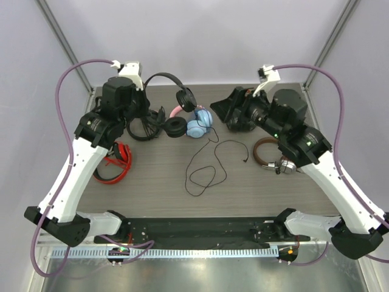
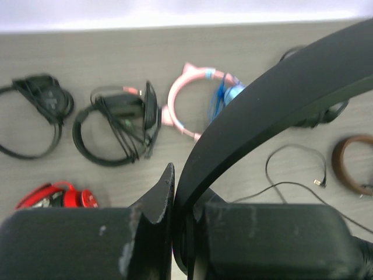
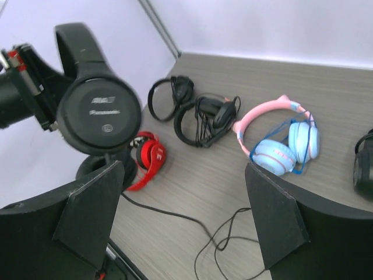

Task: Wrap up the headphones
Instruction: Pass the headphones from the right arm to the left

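my left gripper (image 2: 176, 195) clenching thin headband of the headphones (image 3: 99, 114), holding them off the table | right gripper (image 3: 183, 175) gaping, idle | cable (image 2: 294, 147) trailing limp, earcup end probably attached, blurry | handling light, springy; taking headphones near earcup

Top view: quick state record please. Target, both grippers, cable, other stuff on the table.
target: black headphones, held up by the headband
left gripper: shut on the headband
right gripper: open, empty, facing the headphones
cable: loose loops on the table, not wrapped
also on table: pink-and-blue headphones, red headphones, brown headphones
task status: wrapping not yet started
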`<state>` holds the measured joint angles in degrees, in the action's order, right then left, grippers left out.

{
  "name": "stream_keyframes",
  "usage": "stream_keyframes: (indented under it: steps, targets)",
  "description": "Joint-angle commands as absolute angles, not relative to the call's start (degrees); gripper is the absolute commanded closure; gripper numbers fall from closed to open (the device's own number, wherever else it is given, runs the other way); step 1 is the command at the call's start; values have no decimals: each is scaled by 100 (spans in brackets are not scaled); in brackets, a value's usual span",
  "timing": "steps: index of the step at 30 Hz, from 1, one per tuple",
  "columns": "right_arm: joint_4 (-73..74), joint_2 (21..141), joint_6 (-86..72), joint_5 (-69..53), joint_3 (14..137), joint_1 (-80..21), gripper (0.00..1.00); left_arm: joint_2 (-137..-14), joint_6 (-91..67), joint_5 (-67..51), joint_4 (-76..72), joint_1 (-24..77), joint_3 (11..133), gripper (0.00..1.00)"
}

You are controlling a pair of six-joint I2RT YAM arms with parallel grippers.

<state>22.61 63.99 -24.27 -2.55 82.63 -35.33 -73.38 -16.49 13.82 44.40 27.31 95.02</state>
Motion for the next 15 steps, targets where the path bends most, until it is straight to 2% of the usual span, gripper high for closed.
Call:
stream_keyframes:
  steps: [1, 6, 10, 15]
  targets:
    - [2460, 6477, -2031, 429, 8472, -4146, 9, -7172, -1933, 1239, 4307, 2716, 9194, 100]
    - [2706, 6697, -1557, 1186, 8875, -4816, 9, -7181, -2039, 1187, 4517, 2716, 8886, 100]
    - [3119, 7381, -1065, 1782, 9491, -5351, 9, -7005, -2083, 1107, 4351, 2716, 8684, 100]
    - [3217, 8006, -748, 2100, 10307, -5537, 12, -6917, -2074, 1125, 4316, 2716, 8640, 100]
